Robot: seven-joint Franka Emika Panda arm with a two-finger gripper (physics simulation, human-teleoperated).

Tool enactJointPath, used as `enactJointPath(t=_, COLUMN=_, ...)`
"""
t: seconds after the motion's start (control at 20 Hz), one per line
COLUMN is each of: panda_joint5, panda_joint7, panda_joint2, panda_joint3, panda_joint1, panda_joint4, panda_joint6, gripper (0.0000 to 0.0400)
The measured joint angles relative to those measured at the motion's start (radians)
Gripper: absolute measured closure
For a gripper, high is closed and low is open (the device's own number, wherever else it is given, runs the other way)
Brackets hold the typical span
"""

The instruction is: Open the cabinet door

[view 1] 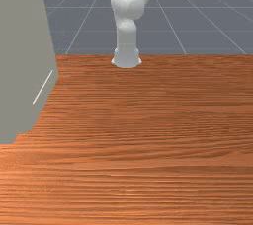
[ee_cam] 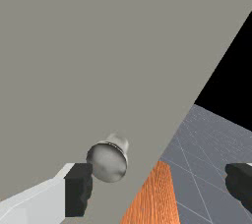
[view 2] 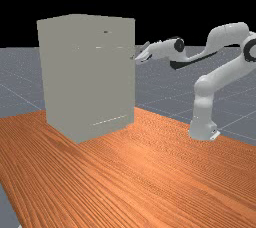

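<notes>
My gripper (view 2: pixel 137 58) is at the upper right edge of the grey cabinet (view 2: pixel 87 77) in the far view. The front view has the cabinet (view 1: pixel 24 46) along its left side, with the hand near its top. In the wrist view the gripper (ee_cam: pixel 160 187) stands open, its fingers wide apart. A round metal knob (ee_cam: pixel 108 162) sticks out from the cabinet's face (ee_cam: pixel 98 61) between the fingers, much nearer one black fingertip (ee_cam: pixel 78 189). Whether knob and fingertip touch, I cannot tell. No open door gap can be made out.
The cabinet stands on the wooden table (view 1: pixel 158 135). The arm's base is at the table's back in the front view and at the right in the far view. Past the cabinet's edge, the wrist view has a strip of table (ee_cam: pixel 156 196) and the grey floor (ee_cam: pixel 199 154).
</notes>
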Motion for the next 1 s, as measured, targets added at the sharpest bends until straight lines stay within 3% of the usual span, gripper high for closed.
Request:
enactJointPath(t=0.05, panda_joint5=-0.072, panda_joint7=0.049, panda_joint2=-0.009, panda_joint3=0.037, panda_joint1=-0.047, panda_joint4=0.023, panda_joint6=-0.014, gripper=0.0)
enactJointPath(t=0.1, panda_joint5=-0.115, panda_joint7=0.085, panda_joint2=-0.015, panda_joint3=0.06, panda_joint1=-0.065, panda_joint4=0.035, panda_joint6=-0.02, gripper=0.0012)
enactJointPath(t=0.15, panda_joint5=-0.142, panda_joint7=0.126, panda_joint2=-0.01, panda_joint3=0.083, panda_joint1=-0.082, panda_joint4=0.051, panda_joint6=-0.03, gripper=0.0)
enactJointPath(t=0.3, panda_joint5=-0.181, panda_joint7=0.197, panda_joint2=-0.004, panda_joint3=0.116, panda_joint1=-0.092, panda_joint4=0.052, panda_joint6=-0.044, gripper=0.0073)
enactJointPath(t=0.45, panda_joint5=-0.191, panda_joint7=0.236, panda_joint2=0.001, panda_joint3=0.115, panda_joint1=-0.088, panda_joint4=0.052, panda_joint6=-0.042, gripper=0.0101)
enactJointPath(t=0.55, panda_joint5=-0.195, panda_joint7=0.253, panda_joint2=-0.018, panda_joint3=0.101, panda_joint1=-0.089, panda_joint4=0.056, panda_joint6=-0.04, gripper=0.0047)
enactJointPath(t=0.65, panda_joint5=-0.194, panda_joint7=0.254, panda_joint2=-0.08, panda_joint3=0.09, panda_joint1=-0.062, panda_joint4=0.018, panda_joint6=-0.033, gripper=0.0017)
enactJointPath(t=1.0, panda_joint5=-0.19, panda_joint7=0.297, panda_joint2=-0.161, panda_joint3=0.138, panda_joint1=0.008, panda_joint4=-0.054, panda_joint6=-0.02, gripper=0.0001)
